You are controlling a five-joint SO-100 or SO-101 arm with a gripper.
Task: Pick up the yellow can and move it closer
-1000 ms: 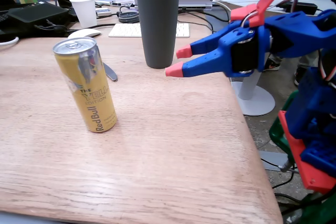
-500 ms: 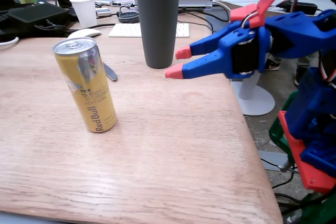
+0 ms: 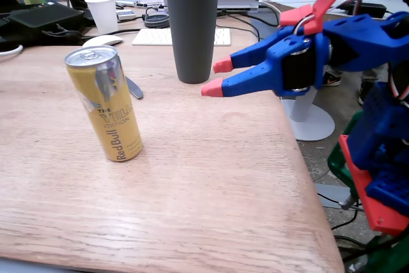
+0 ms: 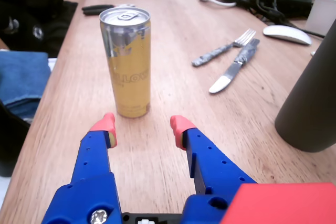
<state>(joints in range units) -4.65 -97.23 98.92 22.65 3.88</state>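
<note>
The yellow can stands upright on the desk, upper left of centre in the wrist view. The gripper sits just below it — partly open, empty, not touching.

Item: yellow can, slim, silver top, dark lettering.
Pose: upright, unopened.
Location: desk, left in the fixed view.

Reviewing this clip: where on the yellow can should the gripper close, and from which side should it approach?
Probably mid-body, coming in level. The yellow can stands upright on the table, slim with straight round walls. In the wrist view the open gripper already faces it, fingertips apart on either side of its line. The grey tumbler stands off to the right, fork and knife behind, so the straight path looks free.
</note>
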